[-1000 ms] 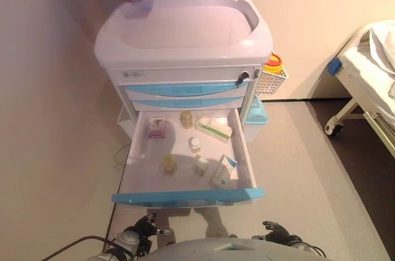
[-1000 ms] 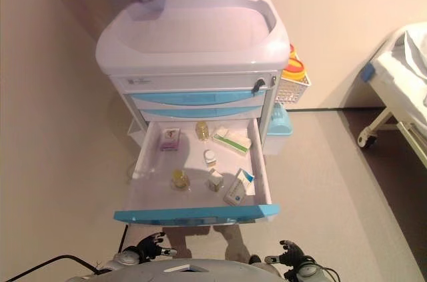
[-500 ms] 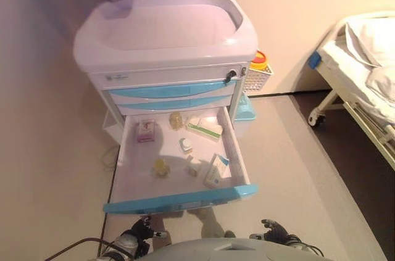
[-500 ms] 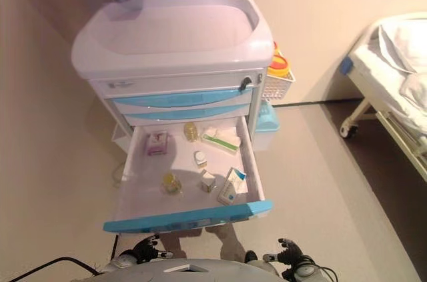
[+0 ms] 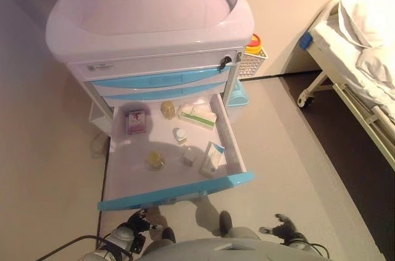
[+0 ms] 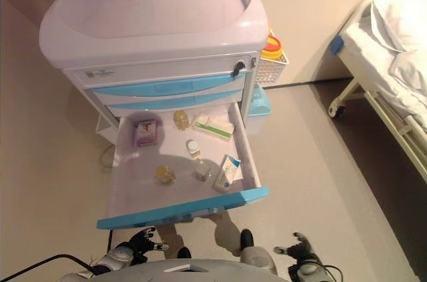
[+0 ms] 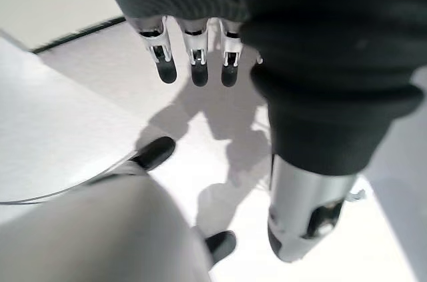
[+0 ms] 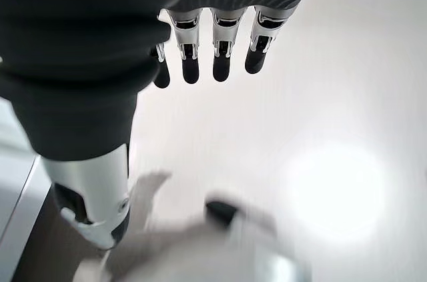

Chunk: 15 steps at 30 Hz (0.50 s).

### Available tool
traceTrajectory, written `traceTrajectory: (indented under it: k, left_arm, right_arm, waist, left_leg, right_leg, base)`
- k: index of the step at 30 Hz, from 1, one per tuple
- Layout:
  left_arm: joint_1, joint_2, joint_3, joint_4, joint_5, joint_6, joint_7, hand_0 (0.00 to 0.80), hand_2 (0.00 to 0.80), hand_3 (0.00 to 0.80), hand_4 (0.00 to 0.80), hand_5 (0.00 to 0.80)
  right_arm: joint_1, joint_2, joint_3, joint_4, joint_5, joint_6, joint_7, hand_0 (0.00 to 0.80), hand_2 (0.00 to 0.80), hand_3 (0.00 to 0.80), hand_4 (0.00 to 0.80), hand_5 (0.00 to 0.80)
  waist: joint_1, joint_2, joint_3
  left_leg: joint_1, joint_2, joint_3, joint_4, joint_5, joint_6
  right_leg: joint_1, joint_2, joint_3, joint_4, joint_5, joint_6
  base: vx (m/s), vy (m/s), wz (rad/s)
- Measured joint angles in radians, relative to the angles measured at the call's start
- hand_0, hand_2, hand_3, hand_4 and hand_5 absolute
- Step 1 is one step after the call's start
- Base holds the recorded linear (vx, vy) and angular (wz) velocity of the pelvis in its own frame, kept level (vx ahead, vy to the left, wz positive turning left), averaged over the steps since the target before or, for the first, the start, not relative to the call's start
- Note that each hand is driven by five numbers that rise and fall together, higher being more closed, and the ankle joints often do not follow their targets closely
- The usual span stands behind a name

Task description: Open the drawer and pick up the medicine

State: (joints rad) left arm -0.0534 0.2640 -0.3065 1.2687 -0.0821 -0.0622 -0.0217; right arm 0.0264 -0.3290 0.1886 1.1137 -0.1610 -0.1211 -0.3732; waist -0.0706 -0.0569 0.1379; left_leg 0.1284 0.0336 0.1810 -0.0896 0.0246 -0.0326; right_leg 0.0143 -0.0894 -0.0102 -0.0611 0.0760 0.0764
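The cart's bottom drawer [image 5: 123, 196] with a blue front stands pulled open. Inside lie a pink box [image 5: 135, 121], a white and green box [image 5: 197, 115], a blue and white box [image 5: 212, 158], a small white box [image 5: 189, 157], a white bottle [image 5: 179, 135] and two yellowish bottles [image 5: 155, 161]. My left hand [image 5: 131, 231] hangs low below the drawer front, fingers straight and empty; it also shows in the left wrist view [image 7: 193, 62]. My right hand [image 5: 284, 230] hangs low at the right, open and empty, also in the right wrist view [image 8: 217, 55].
The white medical cart [image 5: 148, 20] has two closed blue drawers [image 5: 160, 79] above the open one. A wire basket [image 5: 250, 63] with a yellow container hangs on its right side. A bed [image 5: 358, 57] stands to the right. A wall is at the left.
The camera has moved closer and looks more steeply down at the cart. The drawer stays open and its contents lie as before. Both hands stay low and empty.
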Motion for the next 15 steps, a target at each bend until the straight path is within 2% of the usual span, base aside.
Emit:
traceTrajectory:
  k: [4, 6, 10, 15]
  left_arm:
    - [0.052, 0.022, 0.061, -0.021, -0.007, 0.015, -0.008, 0.000, 0.000, 0.000, 0.000, 0.000]
    - [0.066, 0.031, 0.079, -0.032, -0.011, 0.016, -0.014, 0.000, 0.000, 0.000, 0.000, 0.000]
    - [0.079, 0.032, 0.088, -0.038, -0.044, 0.019, -0.017, 0.000, 0.000, 0.000, 0.000, 0.000]
    - [0.080, 0.016, 0.089, -0.038, -0.045, 0.018, -0.015, 0.000, 0.000, 0.000, 0.000, 0.000]
  right_arm:
    - [0.061, -0.137, -0.040, -0.564, -0.129, 0.084, -0.123, 0.000, 0.000, 0.000, 0.000, 0.000]
    - [0.041, -0.192, -0.042, -0.740, -0.218, 0.078, -0.127, 0.000, 0.000, 0.000, 0.000, 0.000]
    - [-0.028, -0.281, -0.015, -0.908, -0.284, 0.004, -0.064, 0.000, 0.000, 0.000, 0.000, 0.000]
    - [-0.194, -0.369, 0.113, -0.952, -0.291, -0.092, 0.110, 0.000, 0.000, 0.000, 0.000, 0.000]
  waist:
    - [-0.015, -0.037, 0.020]
    - [-0.011, -0.052, 0.022]
    - [0.004, -0.055, 0.019]
    - [0.034, -0.026, 0.017]
  left_leg:
    - [0.004, -0.001, -0.003, -0.004, -0.001, 0.000]
    - [0.001, -0.002, -0.007, -0.004, -0.002, 0.002]
    - [-0.004, -0.003, -0.021, -0.003, 0.002, 0.001]
    - [-0.020, -0.001, -0.084, 0.001, 0.013, -0.005]
  right_leg:
    - [0.011, -0.001, -0.001, -0.006, 0.003, 0.000]
    - [0.011, -0.003, -0.004, -0.006, 0.004, 0.001]
    - [0.012, -0.005, -0.015, -0.009, 0.004, 0.001]
    - [0.029, -0.005, -0.068, -0.029, 0.005, -0.001]
  base:
    - [-0.047, -0.004, 0.02]
    - [-0.026, 0.025, 0.07]
    - [-0.001, 0.015, 0.08]
    - [0.008, -0.005, 0.29]
